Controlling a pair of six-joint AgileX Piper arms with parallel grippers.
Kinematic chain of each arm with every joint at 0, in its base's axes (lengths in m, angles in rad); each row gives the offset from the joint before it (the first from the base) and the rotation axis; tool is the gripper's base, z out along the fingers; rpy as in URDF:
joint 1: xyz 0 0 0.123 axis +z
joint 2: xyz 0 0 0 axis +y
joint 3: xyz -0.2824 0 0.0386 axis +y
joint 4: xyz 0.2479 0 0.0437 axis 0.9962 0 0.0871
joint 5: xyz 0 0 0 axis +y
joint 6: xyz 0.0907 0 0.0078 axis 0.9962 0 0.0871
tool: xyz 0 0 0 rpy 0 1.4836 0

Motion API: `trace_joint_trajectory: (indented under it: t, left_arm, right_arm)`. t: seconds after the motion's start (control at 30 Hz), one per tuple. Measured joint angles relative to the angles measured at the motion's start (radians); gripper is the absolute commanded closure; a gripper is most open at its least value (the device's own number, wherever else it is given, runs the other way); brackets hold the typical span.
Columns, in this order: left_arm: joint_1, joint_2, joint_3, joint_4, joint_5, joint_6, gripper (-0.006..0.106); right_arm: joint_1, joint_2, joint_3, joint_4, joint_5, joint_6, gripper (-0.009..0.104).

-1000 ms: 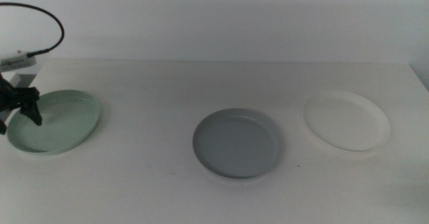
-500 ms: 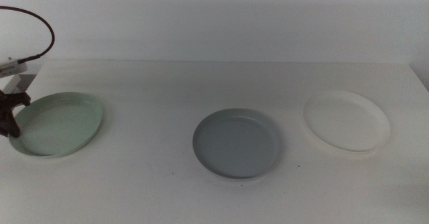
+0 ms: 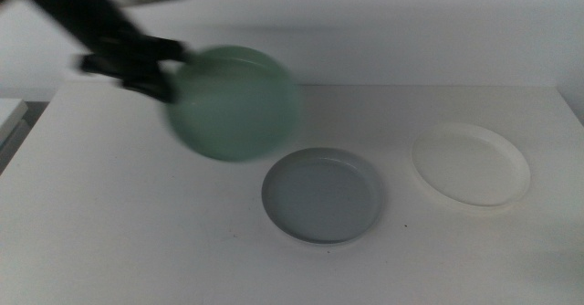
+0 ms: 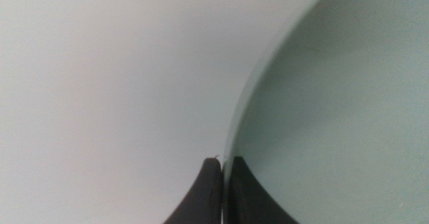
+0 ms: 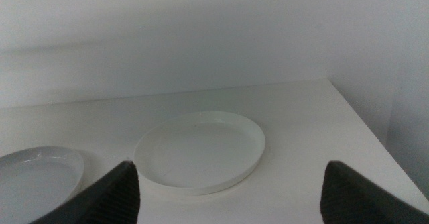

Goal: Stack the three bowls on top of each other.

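Because stacking needs it airborne, the left gripper (image 3: 162, 75), clamped on the shallow round mint-green bowl's (image 3: 234, 104) rim, holds it tilted above the bench beside the shallow round grey bowl (image 3: 322, 195); the right gripper (image 5: 228, 200) waits, jaws apart, near the shallow round white bowl (image 5: 200, 149).

Mint bowl (image 3: 235, 104) and left pincer (image 3: 164, 84) motion-blurred; grey bowl (image 5: 33, 184) cut off in the right wrist view.

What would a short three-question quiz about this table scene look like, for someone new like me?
1. True or false: the mint green bowl rests flat on the table.
2. Which gripper holds a bowl by its rim?
3. Which bowl sits nearest the right edge: A grey, B white, C green?

Key
1. False: it is lifted and tilted.
2. The left gripper, shut on the green bowl's rim; the right gripper waits open.
3. B: the white bowl, right of the grey bowl.
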Motion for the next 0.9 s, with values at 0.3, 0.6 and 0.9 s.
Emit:
trace_joint_trajectory:
  t: [0.3,0.6,0.9]
  left_arm:
    - [-0.265,0.152,0.000,0.018,-0.119,-0.134,0.102]
    - [-0.272,0.243,0.000,-0.001,-0.144,-0.141,0.101]
    - [-0.272,0.259,0.000,-0.049,-0.105,-0.092,0.049]
  right_arm:
    - [0.000,0.000,0.000,0.000,0.000,0.000,0.006]
    - [0.000,0.000,0.000,0.000,0.000,0.000,0.006]
    - [0.000,0.000,0.000,0.000,0.000,0.000,0.006]
